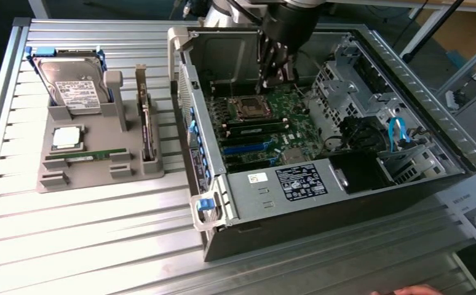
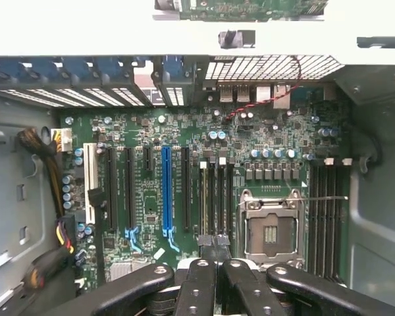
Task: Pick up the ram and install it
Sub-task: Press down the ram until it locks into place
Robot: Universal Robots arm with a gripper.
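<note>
The fingers (image 2: 214,249) are pressed together on nothing, with the gripper (image 1: 272,77) hung inside the open computer case (image 1: 435,138), above the motherboard (image 1: 283,123) near the empty processor socket (image 1: 250,109). The ram (image 1: 86,155) is seen standing on its long edge in the grey parts holder (image 1: 98,175) on the table (image 1: 90,239), well apart from the gripper, toward the exterior view's left. Its long axis is laid across that view, roughly left to right.

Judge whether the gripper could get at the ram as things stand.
Probably, from above: the ram stands uncovered in the grey holder outside the case. But the gripper hangs shut over the motherboard, with the case wall between.
</note>
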